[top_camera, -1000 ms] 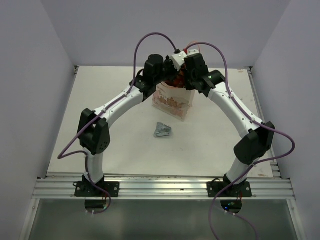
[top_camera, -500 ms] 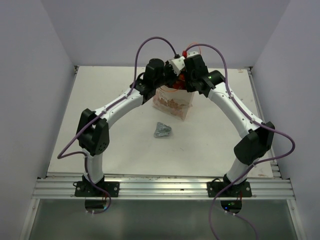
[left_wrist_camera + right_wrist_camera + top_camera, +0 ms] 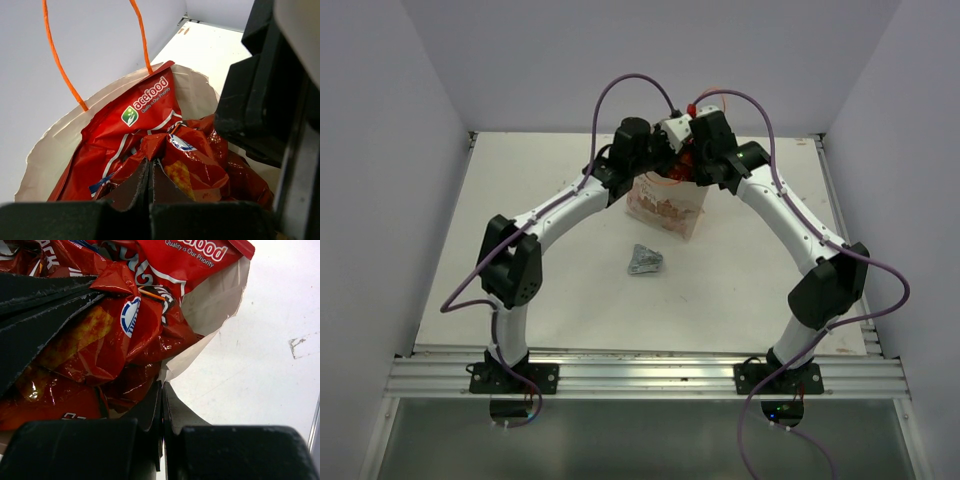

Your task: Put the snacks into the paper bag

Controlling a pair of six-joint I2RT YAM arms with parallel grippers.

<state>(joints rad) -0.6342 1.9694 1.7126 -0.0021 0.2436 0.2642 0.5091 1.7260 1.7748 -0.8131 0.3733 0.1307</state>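
Note:
The paper bag (image 3: 665,208) stands upright at the table's far middle, under both arms. My left gripper (image 3: 150,162) is shut on a crinkled corner of the red-orange chips bag (image 3: 197,167), which lies inside the bag on the big red-white chips bag (image 3: 135,115). My right gripper (image 3: 162,385) is shut on the paper bag's rim (image 3: 215,315); the left fingers (image 3: 35,305) show beside the red-orange bag (image 3: 100,340). The small silver foil packet (image 3: 644,260) lies on the table in front of the bag. The blue and green-white packets are out of view.
An orange cord handle (image 3: 55,55) stands up from the bag's far rim. The right arm's black body (image 3: 270,100) fills the right of the left wrist view. White walls close the table on three sides.
Both grippers have shifted slightly over the bag's mouth. Less of the red chips bag shows above the rim. The silver packet has not moved.

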